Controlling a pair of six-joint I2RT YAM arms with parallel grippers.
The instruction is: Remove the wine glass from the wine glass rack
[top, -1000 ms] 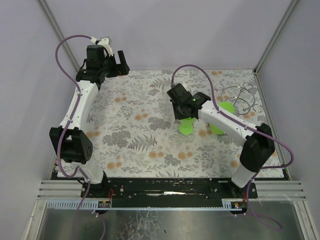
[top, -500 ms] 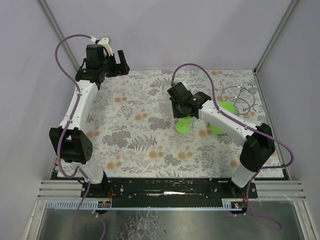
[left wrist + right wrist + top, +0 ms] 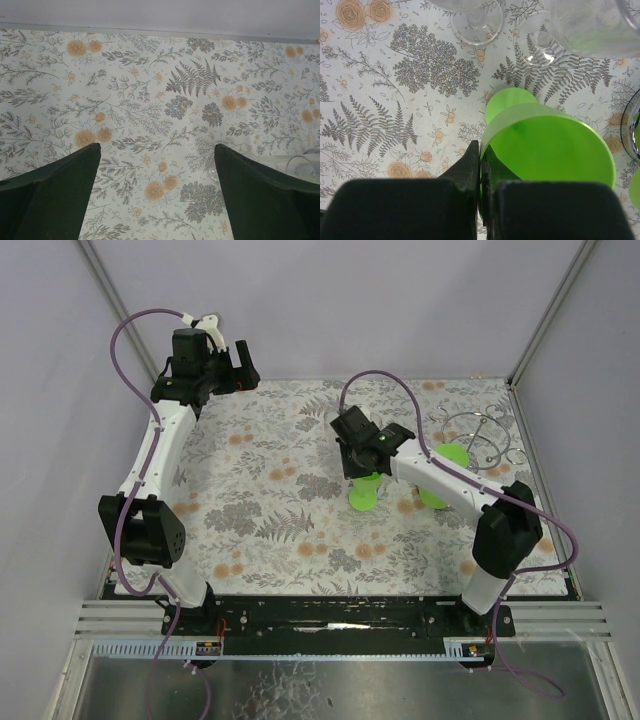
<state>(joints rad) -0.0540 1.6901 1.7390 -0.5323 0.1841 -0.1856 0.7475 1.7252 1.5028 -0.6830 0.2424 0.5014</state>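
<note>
Floral-print table [image 3: 260,510] is lying beneath both arms | I am watching the right gripper [image 3: 481,155] pinching the rim of the green wine glass, mid-table, left of the wine glass rack [image 3: 480,445] | left gripper [image 3: 156,150] is hovering at the far-left corner, fingers spread.

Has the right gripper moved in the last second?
Yes. The right gripper, shut on the wine glass, has shifted slightly left in the top view, away from the wine glass rack.
</note>
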